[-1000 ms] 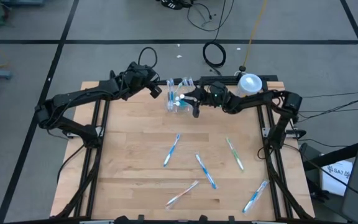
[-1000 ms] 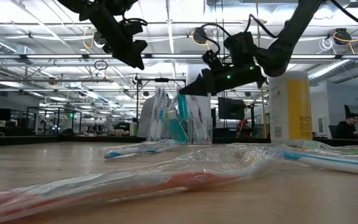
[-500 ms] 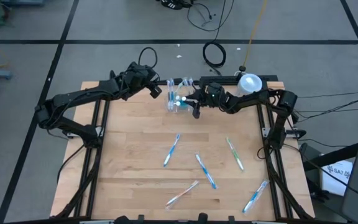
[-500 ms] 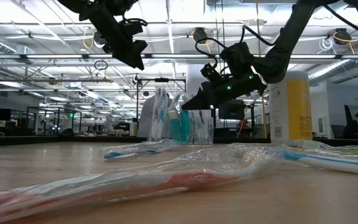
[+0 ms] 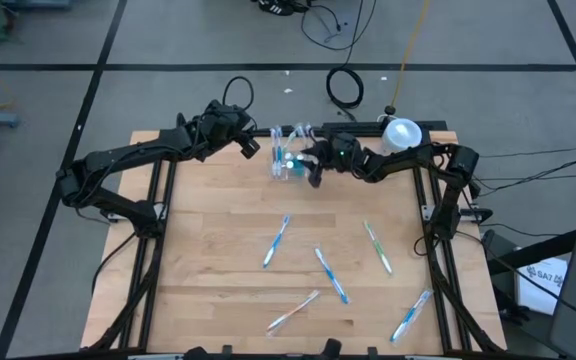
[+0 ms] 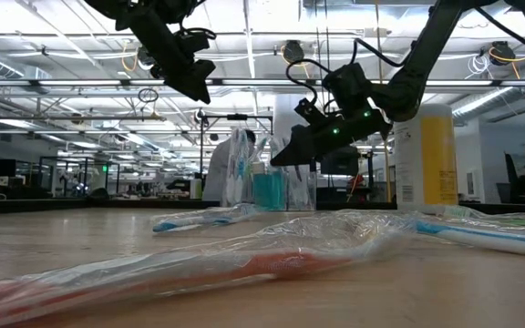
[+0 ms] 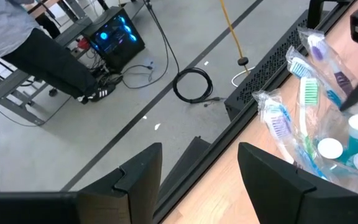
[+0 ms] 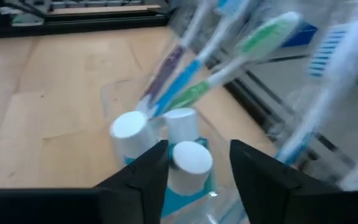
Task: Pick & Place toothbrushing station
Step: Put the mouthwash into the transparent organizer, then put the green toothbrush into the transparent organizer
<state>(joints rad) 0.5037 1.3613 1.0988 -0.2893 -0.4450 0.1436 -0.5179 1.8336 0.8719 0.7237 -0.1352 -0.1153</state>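
1. Toothbrushing station [image 5: 290,163] stands on the table [image 5: 208,240] near its far edge, centre.
2. Right gripper [image 5: 306,160] just right of it; left gripper [image 5: 251,146] to its left, raised.
3. Canister [image 5: 401,135] at far right corner.
4. Five wrapped toothbrushes [image 5: 276,241] lie scattered on the near half.

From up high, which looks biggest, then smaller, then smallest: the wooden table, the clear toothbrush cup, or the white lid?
1. Wooden table, by far the largest.
2. Clear toothbrush cup.
3. White lid, only slightly smaller than the cup, so that order is unsure.
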